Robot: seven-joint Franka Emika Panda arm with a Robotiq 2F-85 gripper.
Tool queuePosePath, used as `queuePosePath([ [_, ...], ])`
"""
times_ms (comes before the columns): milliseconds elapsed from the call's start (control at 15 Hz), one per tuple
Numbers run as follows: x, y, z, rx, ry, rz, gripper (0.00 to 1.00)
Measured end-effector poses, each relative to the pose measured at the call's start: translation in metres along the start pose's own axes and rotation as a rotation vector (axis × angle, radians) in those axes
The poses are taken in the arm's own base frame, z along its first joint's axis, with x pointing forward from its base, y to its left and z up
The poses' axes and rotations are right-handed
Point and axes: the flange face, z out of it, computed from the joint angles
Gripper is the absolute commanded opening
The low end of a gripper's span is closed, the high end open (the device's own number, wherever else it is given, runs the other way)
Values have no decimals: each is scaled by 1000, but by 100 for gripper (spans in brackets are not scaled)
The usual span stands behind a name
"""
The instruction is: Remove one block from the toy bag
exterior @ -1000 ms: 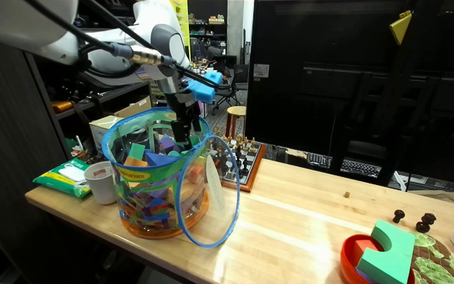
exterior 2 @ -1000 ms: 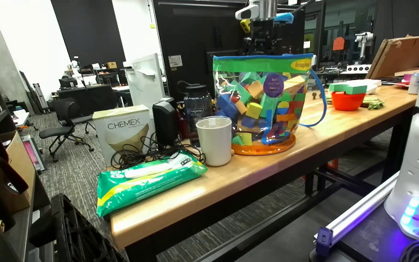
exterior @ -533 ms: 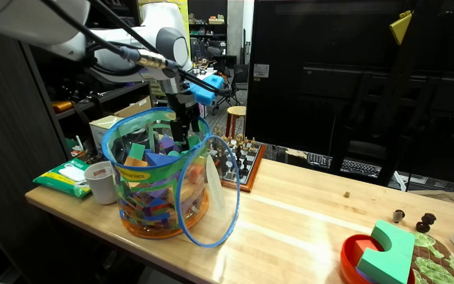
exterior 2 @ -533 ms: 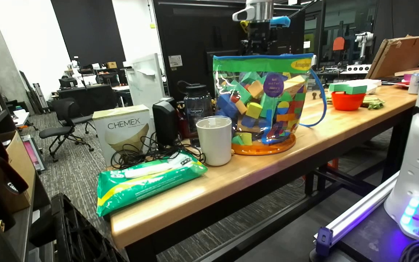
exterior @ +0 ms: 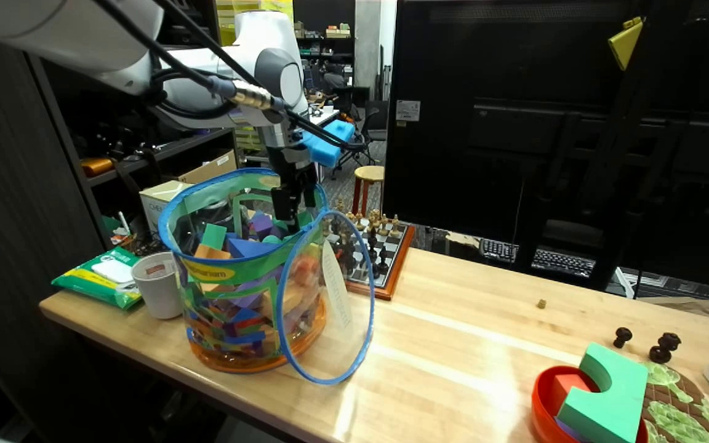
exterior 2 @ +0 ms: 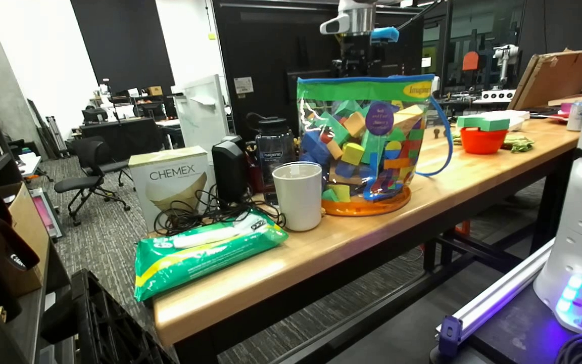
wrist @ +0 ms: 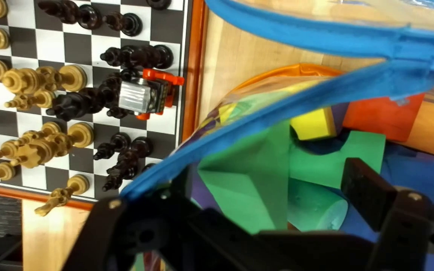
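The toy bag [exterior: 204,271] is a clear tub with a blue rim, full of colourful blocks. It stands on the wooden table in both exterior views [exterior 2: 356,90], and its rim [wrist: 247,126] crosses the wrist view. My gripper [exterior: 300,212] points down inside the bag's opening, close to the rim. In an exterior view the gripper [exterior 2: 355,66] is partly hidden behind the rim. In the wrist view the gripper [wrist: 273,188] is open, with no block held. The green wedge-like block [wrist: 239,195] lies between its fingers, nearer the left one, on other green blocks.
A chessboard [wrist: 49,171] with pieces stands beside the bag. The bag's round clear lid [exterior: 372,307] hangs open over the table. A white mug [exterior 2: 298,197], green-and-white packet [exterior 2: 210,253] and Chemex box [exterior 2: 172,187] are close by. A red bowl [exterior: 542,400] holds a green piece.
My arm has moved slightly right and lower in an exterior view, and left and lower in an exterior view. The gripper has become a little more upright. The bag has barely moved.
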Motion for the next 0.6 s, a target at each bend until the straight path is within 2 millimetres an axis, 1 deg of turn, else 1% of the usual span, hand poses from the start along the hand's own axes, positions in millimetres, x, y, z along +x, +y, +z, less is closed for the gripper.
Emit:
queuePosePath([
  [67, 1, 1, 0, 1, 0, -1, 100],
  [133, 1, 2, 0, 3, -1, -2, 75],
  [200, 2, 3, 0, 5, -1, -4, 74],
  [267, 3, 4, 0, 7, -2, -5, 68],
  [400, 3, 6, -2, 7, -4, -5, 53],
  [467, 3, 7, -3, 4, -4, -5, 44],
  [600, 2, 10, -6, -2, -4, -4, 27],
])
